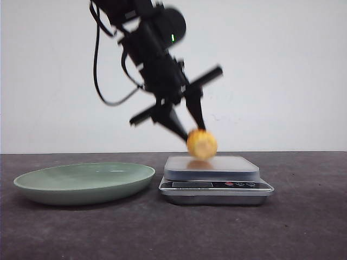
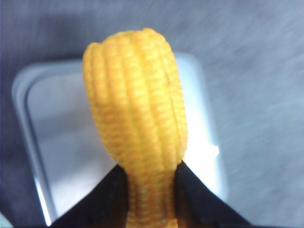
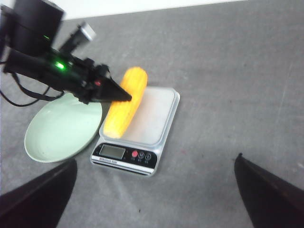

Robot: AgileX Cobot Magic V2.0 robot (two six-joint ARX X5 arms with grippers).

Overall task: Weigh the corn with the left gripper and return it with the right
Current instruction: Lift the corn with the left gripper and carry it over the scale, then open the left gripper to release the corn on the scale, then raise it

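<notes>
**Corn held just above the scale pan, weighing not yet begun**

Nearest to you in the front view lies the bare dark grey tabletop (image 1: 303, 227). On it sits the flat silver kitchen scale with a rounded rectangular pan (image 1: 216, 179), directly below the left claw. Its display faces you, but the reading is too small to make out.

Your left black two-fingered gripper (image 1: 191, 129) is clamped on the yellow-orange ridged cob of corn (image 1: 202, 144), pinching it around its middle, as the left wrist view shows. The rest of the cob juts out on both sides of the fingertips over the pan. In the front view a thin gap shows between cob and pan, so I judge it is not yet resting on the scale.

The shallow pale green round dish (image 1: 84, 182) stands empty just beside the scale, off to the left of the claw.

Your right gripper (image 3: 152, 199) hangs high and well back from the scale, its dark fingers (image 3: 268, 197) spread wide with nothing between them.

By my reading you are partway through the first half: the corn is lifted and carried over. What remains is to lower it, release it, let it be weighed, then have the right gripper take it back, presumably to the dish.
</notes>
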